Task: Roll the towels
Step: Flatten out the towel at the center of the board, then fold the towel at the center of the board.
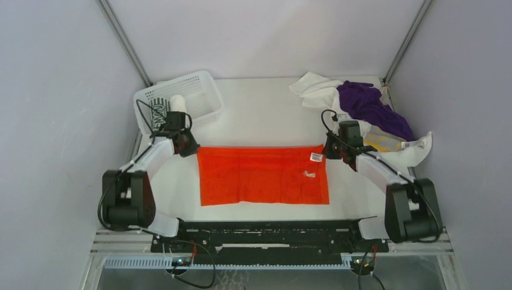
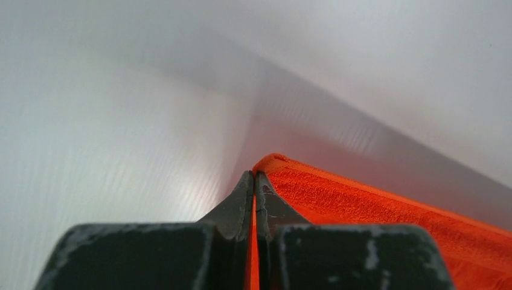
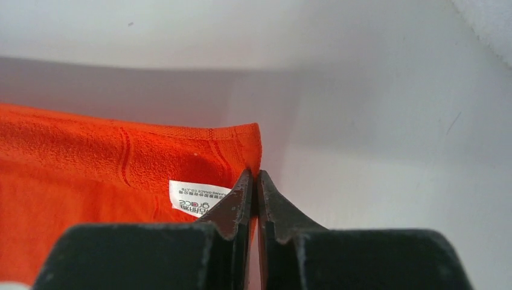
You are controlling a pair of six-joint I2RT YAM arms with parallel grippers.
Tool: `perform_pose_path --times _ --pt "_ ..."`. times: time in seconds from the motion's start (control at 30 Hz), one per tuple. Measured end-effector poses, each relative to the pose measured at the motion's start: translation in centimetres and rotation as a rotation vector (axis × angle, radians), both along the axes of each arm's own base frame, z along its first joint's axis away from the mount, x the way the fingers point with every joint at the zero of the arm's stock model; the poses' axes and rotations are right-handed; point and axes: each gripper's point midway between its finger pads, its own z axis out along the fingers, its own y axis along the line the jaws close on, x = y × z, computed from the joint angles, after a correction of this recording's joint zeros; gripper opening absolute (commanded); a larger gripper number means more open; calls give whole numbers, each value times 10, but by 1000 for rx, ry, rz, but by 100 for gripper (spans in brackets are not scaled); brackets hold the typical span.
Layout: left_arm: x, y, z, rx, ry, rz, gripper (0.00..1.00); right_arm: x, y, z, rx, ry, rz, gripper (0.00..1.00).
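An orange-red towel point(image 1: 263, 175) is stretched out over the middle of the table, its far edge held up off it. My left gripper point(image 1: 192, 148) is shut on its far left corner; the left wrist view shows the orange cloth point(image 2: 374, 211) pinched between the fingers at my left gripper point(image 2: 255, 178). My right gripper point(image 1: 328, 151) is shut on the far right corner, beside the white label point(image 3: 196, 199); the right wrist view shows the towel point(image 3: 90, 175) held at my right gripper point(image 3: 253, 178). A purple towel point(image 1: 368, 106), a white towel point(image 1: 317, 89) and a yellow-and-grey patterned towel point(image 1: 381, 142) lie heaped at the back right.
A white mesh basket point(image 1: 199, 87) stands at the back left, holding a rolled dark green-and-white patterned towel point(image 1: 158, 110) and a rolled white towel point(image 1: 178, 101). Grey walls close in the table on three sides.
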Motion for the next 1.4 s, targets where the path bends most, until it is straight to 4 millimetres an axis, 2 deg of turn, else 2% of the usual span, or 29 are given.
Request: perform_pose_path --times 0.07,0.17,0.23,0.3,0.47,0.57,0.63,0.73,0.8,0.9,1.03,1.17,1.27,1.33,1.4 --pt "15 -3 -9 2 27 -1 6 11 -4 -15 -8 38 -19 5" --pt "43 -9 -10 8 18 -13 11 33 -9 -21 -10 57 -43 9" --pt "62 -11 -6 16 -7 -14 20 51 -13 -17 -10 43 -59 17" --pt "74 -10 -2 25 -27 -8 33 68 -18 -10 -16 18 -78 31" --pt "86 -6 8 51 -57 -2 53 92 -26 5 -32 -24 -108 51" --pt "85 -6 12 62 -62 2 60 91 -27 12 -34 -32 -115 55" --pt "80 -9 19 62 -66 -7 68 84 -27 18 -33 -26 -118 56" --pt "66 -19 40 50 -115 -27 72 67 -26 36 -25 -50 -128 58" --pt "51 -25 55 33 -159 -39 78 53 -26 46 -18 -67 -142 58" --pt "23 -30 63 1 -195 -49 78 30 -23 55 2 -69 -156 58" --pt "-16 -36 43 -28 -166 -67 77 -1 -13 44 24 -9 -151 57" --pt "-53 -51 1 -79 -65 -107 77 -32 8 19 59 103 -105 58" --pt "-76 -56 -24 -107 9 -112 78 -52 14 1 56 178 -93 58" --pt "-85 -54 -31 -109 27 -96 80 -62 13 -7 44 214 -98 58" --pt "-87 -49 -26 -98 7 -72 80 -66 8 -11 24 230 -113 58"
